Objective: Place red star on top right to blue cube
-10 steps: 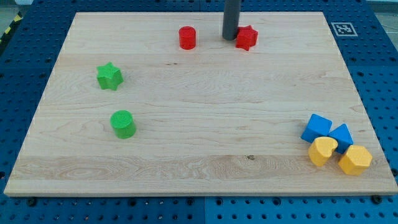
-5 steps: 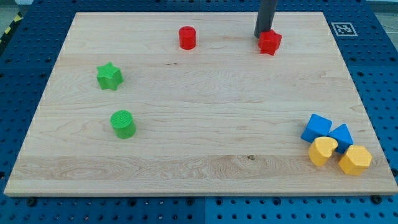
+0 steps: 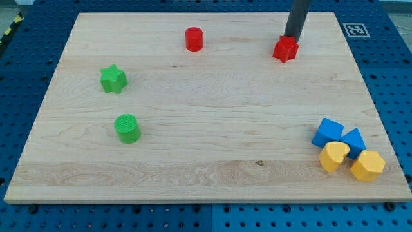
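Observation:
The red star point(image 3: 285, 49) lies near the view's top, right of centre, on the wooden board point(image 3: 206, 161). My tip point(image 3: 293, 39) touches the star's upper right edge. The blue cube point(image 3: 328, 132) sits at the view's lower right, far below and right of the star. A second blue block point(image 3: 353, 141) touches the cube's right side.
Two yellow blocks point(image 3: 334, 156) point(image 3: 367, 166) sit just below the blue ones near the board's right edge. A red cylinder point(image 3: 194, 39) stands at top centre. A green star point(image 3: 113, 78) and a green cylinder point(image 3: 127, 127) lie at the left.
My tip has pushed the red star to the right and slightly down along the board's top part. The tip has shifted from the star's left side to its upper right.

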`<action>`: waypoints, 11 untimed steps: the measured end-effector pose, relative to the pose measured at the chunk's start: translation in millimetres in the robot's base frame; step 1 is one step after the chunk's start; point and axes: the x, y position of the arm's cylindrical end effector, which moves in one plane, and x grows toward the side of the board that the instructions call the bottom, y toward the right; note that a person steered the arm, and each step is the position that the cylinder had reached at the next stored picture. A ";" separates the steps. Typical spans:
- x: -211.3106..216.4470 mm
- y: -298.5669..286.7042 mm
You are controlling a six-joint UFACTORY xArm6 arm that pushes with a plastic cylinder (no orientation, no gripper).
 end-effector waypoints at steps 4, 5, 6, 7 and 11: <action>7.4 0.5; 1.2 -20.8; 13.9 -20.8; 32.6 -20.8; 55.7 7.1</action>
